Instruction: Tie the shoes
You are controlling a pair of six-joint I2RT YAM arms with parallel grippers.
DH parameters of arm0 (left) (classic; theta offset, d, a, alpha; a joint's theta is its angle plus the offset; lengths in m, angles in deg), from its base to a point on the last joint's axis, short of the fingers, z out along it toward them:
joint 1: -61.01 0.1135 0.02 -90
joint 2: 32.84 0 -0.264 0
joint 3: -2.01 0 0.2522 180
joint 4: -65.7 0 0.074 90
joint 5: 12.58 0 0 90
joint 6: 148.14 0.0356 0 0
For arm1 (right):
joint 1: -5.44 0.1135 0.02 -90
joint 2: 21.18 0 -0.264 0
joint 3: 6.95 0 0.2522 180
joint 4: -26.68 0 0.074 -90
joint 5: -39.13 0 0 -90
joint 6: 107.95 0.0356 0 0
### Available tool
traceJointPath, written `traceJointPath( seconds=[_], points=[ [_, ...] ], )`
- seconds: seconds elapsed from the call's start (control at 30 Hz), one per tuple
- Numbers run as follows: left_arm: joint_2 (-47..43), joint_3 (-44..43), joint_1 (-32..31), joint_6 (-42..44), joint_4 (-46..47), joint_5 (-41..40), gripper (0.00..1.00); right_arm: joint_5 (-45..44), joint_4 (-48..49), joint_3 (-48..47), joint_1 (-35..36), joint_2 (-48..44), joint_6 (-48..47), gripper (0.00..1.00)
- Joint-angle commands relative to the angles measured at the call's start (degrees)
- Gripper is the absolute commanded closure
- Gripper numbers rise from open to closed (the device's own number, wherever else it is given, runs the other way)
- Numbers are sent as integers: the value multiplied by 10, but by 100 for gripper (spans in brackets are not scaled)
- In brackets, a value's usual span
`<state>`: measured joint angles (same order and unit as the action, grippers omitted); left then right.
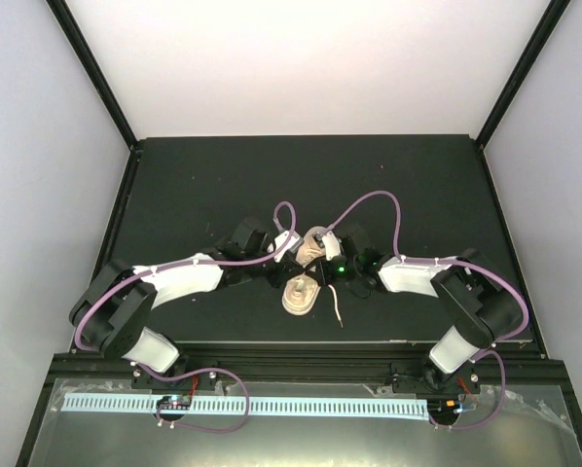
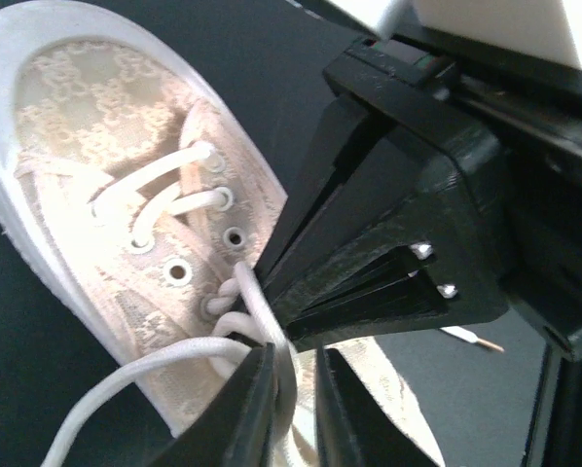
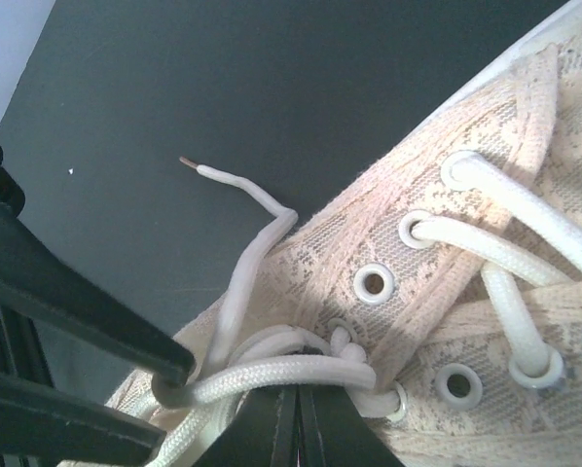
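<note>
The beige lace-pattern sneaker [image 1: 299,295] lies mid-table with its toe away from the arm bases. It also shows in the left wrist view [image 2: 96,107] and the right wrist view [image 3: 525,117]. Both grippers meet over its top eyelets. My left gripper [image 2: 293,389] is nearly shut, with a cream lace strand [image 2: 272,331] running up from between its fingers to the knot. My right gripper [image 3: 299,394] is shut, fingers pressed together, and a lace loop [image 3: 291,370] lies across its tips. The right gripper's tip [image 2: 272,277] sits at the knot in the left wrist view.
One loose lace end [image 1: 340,313] trails on the black table [image 1: 194,195] right of the shoe, and shows in the left wrist view. The left gripper's fingers [image 3: 87,316] hook the lace at the left. Purple cables [image 1: 369,204] arc above both arms.
</note>
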<state>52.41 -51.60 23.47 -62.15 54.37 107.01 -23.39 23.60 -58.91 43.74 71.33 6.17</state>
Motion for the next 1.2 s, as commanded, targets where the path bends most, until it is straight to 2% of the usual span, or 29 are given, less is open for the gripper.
traceJointPath(
  seconds=[0.0,0.27,0.37,0.63,0.8,1.17],
  points=[
    [-21,0,1,-7,-19,-36,84,-39,13,10,1,-5,7,98],
    [-80,-15,15,-50,-35,-110,62,-39,13,15,1,-9,7,98],
    [-68,-41,30,-62,-56,-112,59,-38,15,18,1,-9,7,98],
    [61,-142,48,-43,-120,-34,67,-37,17,19,0,-9,7,98],
    [131,-196,50,-29,-163,-18,70,-38,15,19,1,-9,7,98],
    [167,-211,53,-27,-194,-3,74,-38,14,15,1,-4,6,98]
  ],
)
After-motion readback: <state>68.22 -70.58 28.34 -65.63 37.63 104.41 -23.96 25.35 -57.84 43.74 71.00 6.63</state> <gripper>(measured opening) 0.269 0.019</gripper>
